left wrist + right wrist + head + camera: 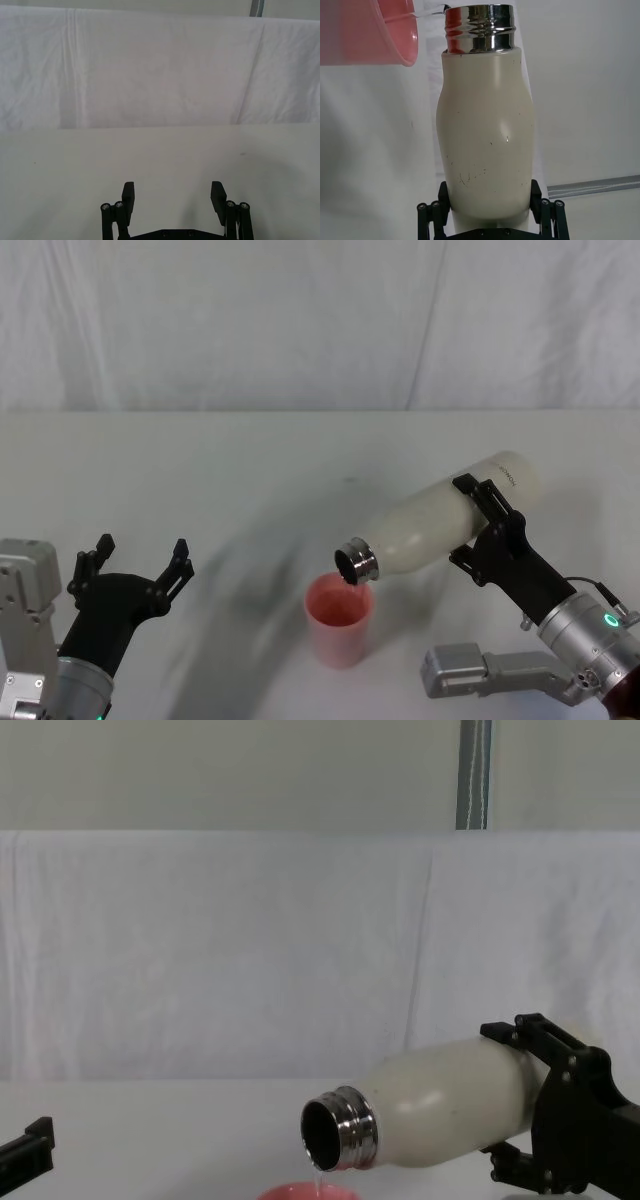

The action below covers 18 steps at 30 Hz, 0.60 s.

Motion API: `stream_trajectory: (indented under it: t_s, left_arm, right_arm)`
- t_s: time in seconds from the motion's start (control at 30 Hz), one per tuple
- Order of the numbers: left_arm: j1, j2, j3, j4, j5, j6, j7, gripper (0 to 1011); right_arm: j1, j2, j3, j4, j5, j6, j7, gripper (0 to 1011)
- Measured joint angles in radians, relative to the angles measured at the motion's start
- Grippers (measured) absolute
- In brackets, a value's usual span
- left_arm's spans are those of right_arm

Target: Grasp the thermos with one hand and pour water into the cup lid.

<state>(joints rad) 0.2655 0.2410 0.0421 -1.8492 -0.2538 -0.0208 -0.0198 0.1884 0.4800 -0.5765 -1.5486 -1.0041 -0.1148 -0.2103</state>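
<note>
My right gripper [478, 522] is shut on the cream-white thermos [440, 525], which is tipped over with its steel neck [356, 563] pointing down and left. The neck hangs just above the pink cup lid [339, 620], which stands upright on the table. In the chest view a thin stream of water falls from the thermos [440, 1105] mouth toward the cup lid's rim [308, 1192]. The right wrist view shows the thermos [487, 145] between the gripper's fingers [444, 197], with the cup lid [370, 32] beside its neck. My left gripper [140, 562] rests open at the table's near left, holding nothing.
The table [250, 470] has a smooth white top, and a white cloth backdrop [300, 320] hangs behind it. The left wrist view looks over bare table [160, 155] ahead of the open left gripper [172, 196].
</note>
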Motion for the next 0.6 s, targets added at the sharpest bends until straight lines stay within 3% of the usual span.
stream_trajectory:
  t_s: [0.6]
  left_arm:
    - [0.0, 0.0, 0.0, 0.0, 0.0, 0.0, 0.0, 1001]
  right_arm:
    - [0.002, -0.003, -0.005, 0.004, 0.002, 0.0, 0.006, 953]
